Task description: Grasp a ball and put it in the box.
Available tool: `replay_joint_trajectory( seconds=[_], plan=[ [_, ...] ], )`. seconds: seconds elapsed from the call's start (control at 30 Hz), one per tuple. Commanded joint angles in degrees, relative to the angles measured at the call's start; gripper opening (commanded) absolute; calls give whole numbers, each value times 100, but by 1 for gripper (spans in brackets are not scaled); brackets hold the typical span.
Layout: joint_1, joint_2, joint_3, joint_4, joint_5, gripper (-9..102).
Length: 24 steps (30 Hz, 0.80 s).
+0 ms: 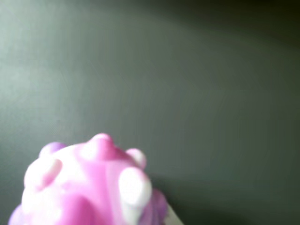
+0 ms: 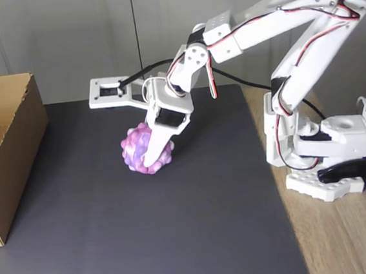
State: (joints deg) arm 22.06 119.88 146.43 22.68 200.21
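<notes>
While ball sits on dark mat, hand closes on it; box far left.

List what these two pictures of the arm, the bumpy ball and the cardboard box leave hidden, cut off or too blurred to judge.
- Ball: wrist view is blurred and the bottom edge cuts it; grip contact unreadable.
- Gripper: in the fixed view one finger crosses the ball; the other is hidden, so the grip cannot be confirmed.
- Box: the left edge of the fixed view crops it; most of the inside is unseen.
- Ball's underside: whether it rests on the dark mat is unclear.
</notes>
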Motion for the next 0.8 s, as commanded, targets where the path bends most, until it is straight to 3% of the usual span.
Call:
replay_joint_trajectory(
  seconds=[0.0,0.33,0.77],
  plan=[
    [-18,431,-97,176,-9,20],
    [-193,1187,-1125,923,-70,18],
    [-457,-940,-5019,1371,-237,15]
  ],
)
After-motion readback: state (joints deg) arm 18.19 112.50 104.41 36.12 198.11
